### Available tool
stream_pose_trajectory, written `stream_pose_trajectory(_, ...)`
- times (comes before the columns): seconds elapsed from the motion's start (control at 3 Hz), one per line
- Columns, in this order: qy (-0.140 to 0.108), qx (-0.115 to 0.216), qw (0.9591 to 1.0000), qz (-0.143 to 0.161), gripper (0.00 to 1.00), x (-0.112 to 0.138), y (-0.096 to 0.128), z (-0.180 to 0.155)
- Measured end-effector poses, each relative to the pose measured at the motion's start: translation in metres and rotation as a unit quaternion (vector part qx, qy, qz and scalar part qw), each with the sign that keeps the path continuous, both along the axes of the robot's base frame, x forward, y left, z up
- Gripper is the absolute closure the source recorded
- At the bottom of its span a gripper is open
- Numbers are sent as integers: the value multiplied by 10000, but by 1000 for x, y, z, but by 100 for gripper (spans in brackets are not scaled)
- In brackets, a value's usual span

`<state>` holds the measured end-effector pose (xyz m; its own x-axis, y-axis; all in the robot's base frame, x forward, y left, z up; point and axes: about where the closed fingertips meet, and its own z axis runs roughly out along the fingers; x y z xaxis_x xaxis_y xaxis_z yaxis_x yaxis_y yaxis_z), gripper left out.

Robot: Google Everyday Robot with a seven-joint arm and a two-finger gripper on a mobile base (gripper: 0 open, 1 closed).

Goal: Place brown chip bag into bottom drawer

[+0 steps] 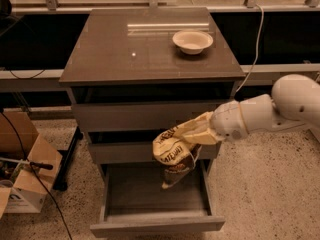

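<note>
The brown chip bag (172,156) is pale cream-yellow with dark lettering and a dark brown lower end. It hangs from my gripper (192,132), which reaches in from the right and is shut on the bag's top. The bag hangs in front of the middle drawer and over the open bottom drawer (155,224), whose grey interior shows beneath it. The bag's brown end dips toward the drawer's inside.
A white round bowl (193,40) sits on the cabinet top (125,54). A cardboard box (22,179) and cables lie on the floor at the left. A dark ledge runs behind the cabinet. Speckled floor lies to the right.
</note>
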<state>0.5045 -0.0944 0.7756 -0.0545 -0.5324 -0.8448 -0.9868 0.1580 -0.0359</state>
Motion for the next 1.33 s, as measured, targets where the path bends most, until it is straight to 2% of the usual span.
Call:
stream_pose_trajectory(0.33,333,132,9993,-139,100,34,-1,-64)
stream_pose_trajectory(0.67,575,397,9966,-428,100,65,-11,-123)
stream_pose_trajectory(1.0,943,669,9904,-753,100,98,-25,-193)
stream_pose_trajectory(1.33,950,665,9907,-706,100,94,-21,-191)
